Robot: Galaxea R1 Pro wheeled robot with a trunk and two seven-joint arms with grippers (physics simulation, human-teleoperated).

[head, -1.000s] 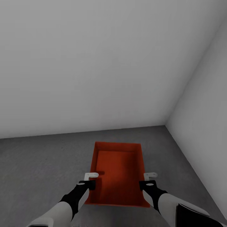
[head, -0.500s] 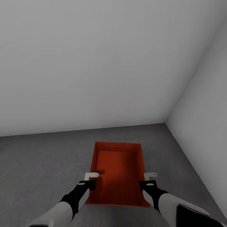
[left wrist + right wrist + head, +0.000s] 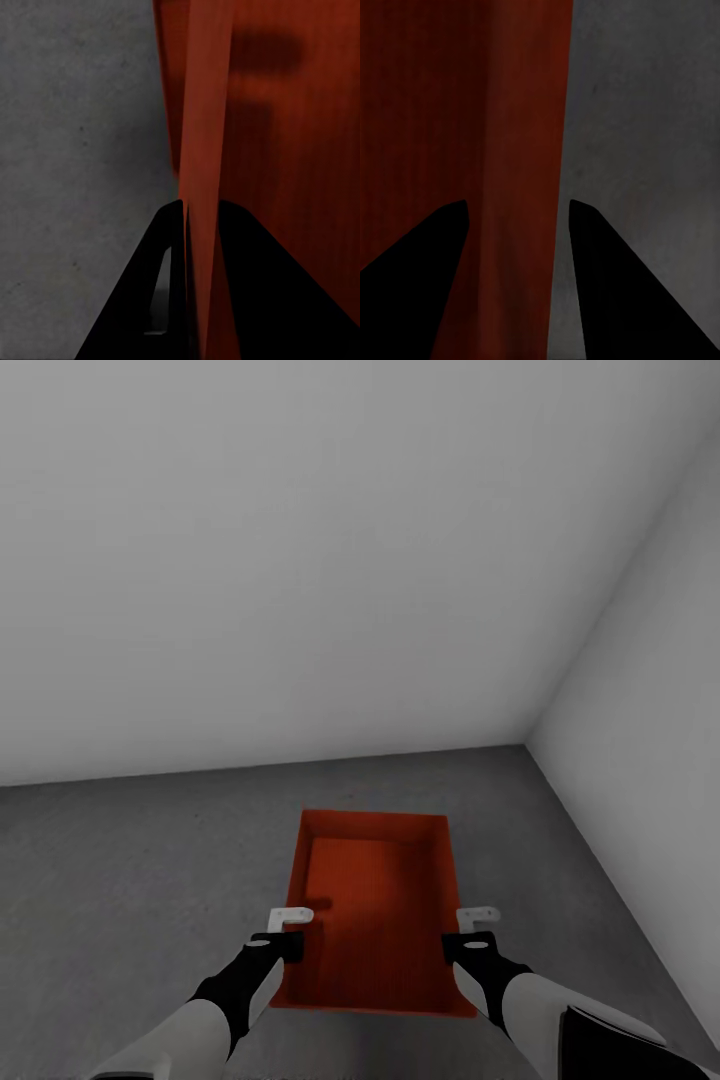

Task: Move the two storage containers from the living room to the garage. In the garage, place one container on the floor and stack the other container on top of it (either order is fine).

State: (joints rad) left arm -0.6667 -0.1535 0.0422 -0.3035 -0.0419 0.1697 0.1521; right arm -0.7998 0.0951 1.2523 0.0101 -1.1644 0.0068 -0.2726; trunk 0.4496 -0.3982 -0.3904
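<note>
Dark concrete floor meets grey-white walls, corner at one o'clock. Storage container: left gripper clamps its wall; right gripper straddles wide.

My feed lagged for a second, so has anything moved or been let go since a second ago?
I've moved slightly; nothing was let go. The orange bin is held above the grey floor near the wall corner. The left gripper is closed on one long wall. The right gripper straddles the other wall, jaws apart.
</note>
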